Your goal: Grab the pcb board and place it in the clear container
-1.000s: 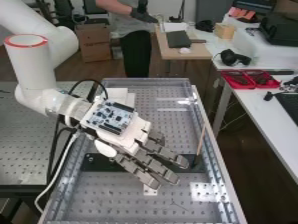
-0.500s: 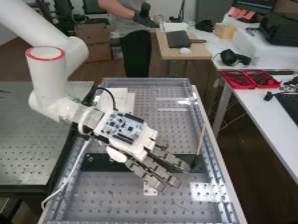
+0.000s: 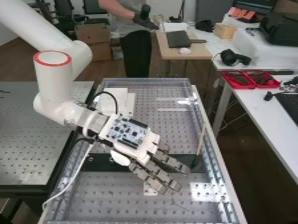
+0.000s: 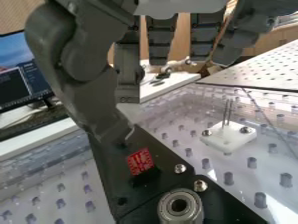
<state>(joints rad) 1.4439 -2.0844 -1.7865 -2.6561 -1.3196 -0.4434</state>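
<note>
One black bar (image 4: 122, 182) bears the small red board (image 4: 140, 160), which I take to be the pcb. I should go down slowly, pinch it by its edges, and keep off the metal ring (image 4: 179, 207) just beside it and the white block (image 4: 229, 140) past that. Then I should lift it straight up before going sideways. My hand (image 3: 159, 172) is over the bar with its fingers long and apart from the thumb, holding nothing. I can't tell if the thumb touches the bar.
</note>
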